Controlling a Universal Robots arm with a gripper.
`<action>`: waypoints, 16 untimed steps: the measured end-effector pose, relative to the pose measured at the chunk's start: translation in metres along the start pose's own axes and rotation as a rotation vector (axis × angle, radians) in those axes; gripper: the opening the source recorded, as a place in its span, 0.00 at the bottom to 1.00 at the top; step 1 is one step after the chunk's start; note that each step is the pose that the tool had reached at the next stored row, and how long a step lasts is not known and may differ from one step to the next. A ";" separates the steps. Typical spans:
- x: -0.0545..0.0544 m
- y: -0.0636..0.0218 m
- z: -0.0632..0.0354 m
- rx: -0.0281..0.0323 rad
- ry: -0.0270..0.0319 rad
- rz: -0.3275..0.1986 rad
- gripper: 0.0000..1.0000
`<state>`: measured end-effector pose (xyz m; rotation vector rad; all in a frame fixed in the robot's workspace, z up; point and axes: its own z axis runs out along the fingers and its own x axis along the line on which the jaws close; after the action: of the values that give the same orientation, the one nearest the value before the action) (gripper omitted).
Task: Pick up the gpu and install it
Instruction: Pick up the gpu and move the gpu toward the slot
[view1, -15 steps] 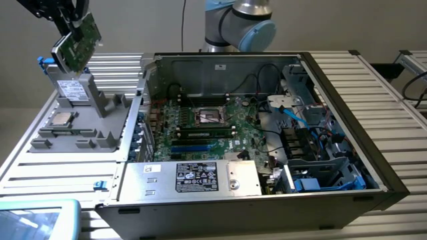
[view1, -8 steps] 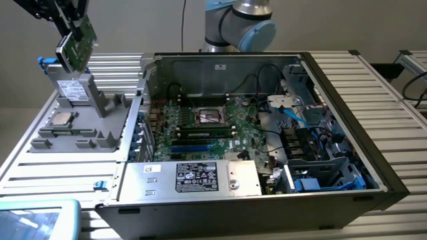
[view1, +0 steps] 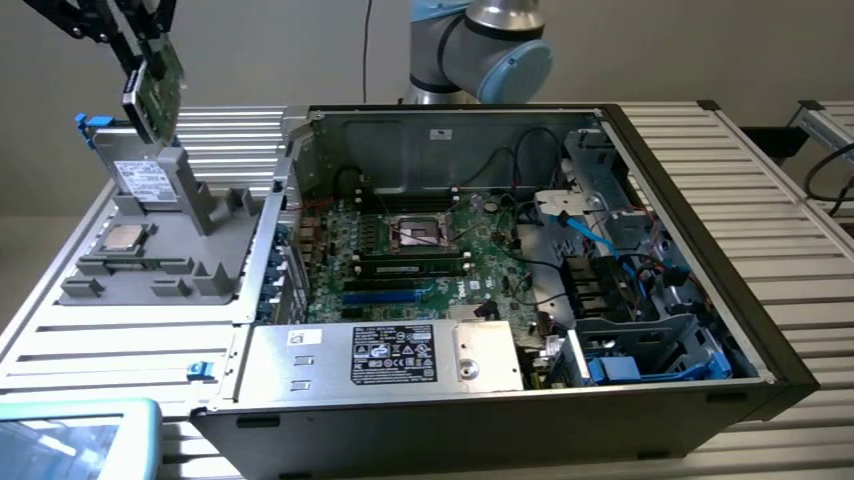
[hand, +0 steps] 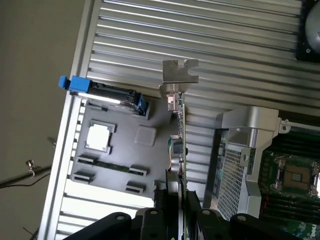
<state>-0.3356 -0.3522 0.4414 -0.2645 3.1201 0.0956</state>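
The gpu (view1: 155, 88), a green card with a black block on one face, hangs in the air at the exterior view's upper left, above the grey holder tray (view1: 174, 215). My gripper (view1: 144, 45) is shut on its upper edge. In the wrist view the gpu (hand: 179, 125) shows edge-on, its silver end bracket (hand: 179, 75) pointing away from the black fingers (hand: 162, 210) that clamp it on both faces; my gripper (hand: 176, 202) grips it there. The open computer case (view1: 694, 250) with the green motherboard (view1: 400, 255) lies towards the exterior view's right of the held card.
A square silver CPU chip (view1: 124, 237) rests on the grey holder tray (hand: 145, 152). A blue-handled drive (hand: 107, 95) lies at the tray's edge. The case holds cables, a power supply (view1: 387, 352) and drive bays (view1: 641, 330). Ribbed aluminium table (view1: 787, 200) surrounds everything.
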 end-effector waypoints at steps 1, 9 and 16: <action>0.000 0.0000 0.0000 -0.0037 0.0004 -0.016 0.27; 0.000 0.0000 0.0002 -0.0349 0.0031 -0.142 0.27; 0.000 0.0000 0.0010 -0.0664 0.0048 -0.256 0.27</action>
<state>-0.3356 -0.3521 0.4404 -0.6610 3.0587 0.1958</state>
